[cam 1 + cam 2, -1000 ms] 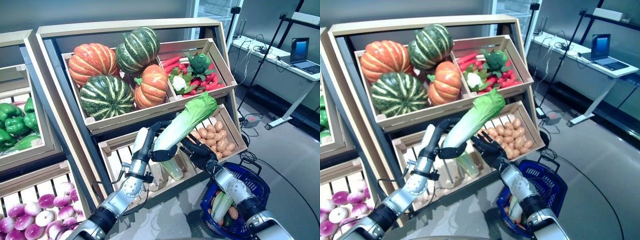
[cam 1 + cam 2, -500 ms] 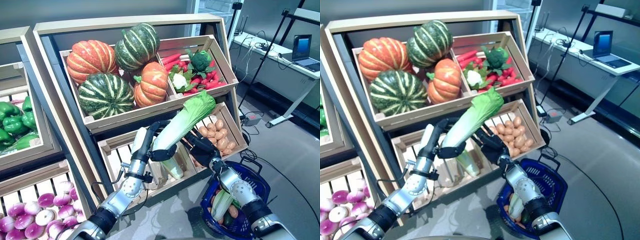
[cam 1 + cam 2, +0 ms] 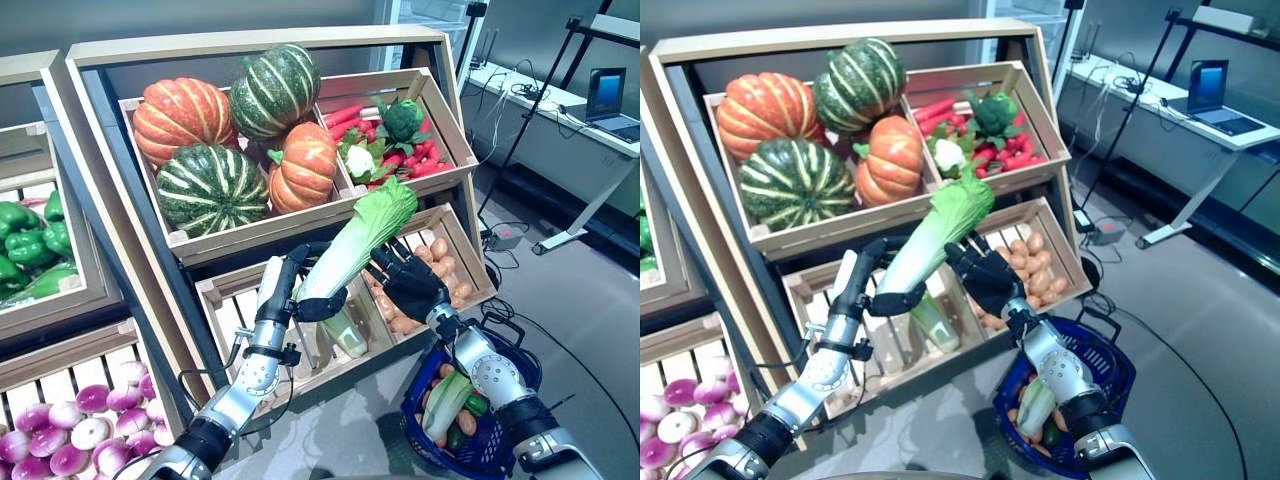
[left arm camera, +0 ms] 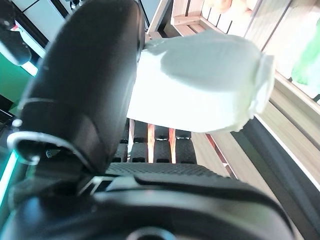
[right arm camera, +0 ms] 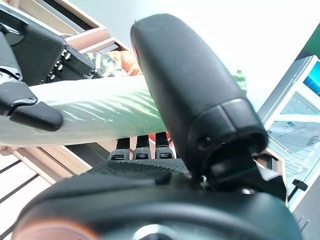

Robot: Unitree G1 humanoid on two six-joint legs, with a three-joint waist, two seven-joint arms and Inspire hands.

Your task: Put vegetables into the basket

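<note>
My left hand (image 3: pixel 318 306) is shut on the white stalk end of a long pale green cabbage (image 3: pixel 357 243) and holds it slanting up in front of the stand's lower crate. The stalk (image 4: pixel 200 90) sits between its thumb (image 4: pixel 85 90) and fingers. My right hand (image 3: pixel 408 283) is open with straight fingers, right beside the cabbage's leafy half, palm toward it. In the right wrist view the cabbage (image 5: pixel 100 110) lies between the thumb (image 5: pixel 190 95) and the fingers. The blue basket (image 3: pixel 497 452) stands on the floor below the right arm, holding a pale green vegetable (image 3: pixel 445 400) and small round ones.
The wooden stand (image 3: pixel 250 55) with slanted crates rises just behind both hands. A second stand (image 3: pixel 60 290) is on the left. A desk with a laptop (image 3: pixel 605 100) and a tripod (image 3: pixel 520 130) stand at the far right, with grey floor between.
My right hand has risen from the lower crate's front to the cabbage's leafy half. The cabbage, still in my left hand, has shifted slightly left.
</note>
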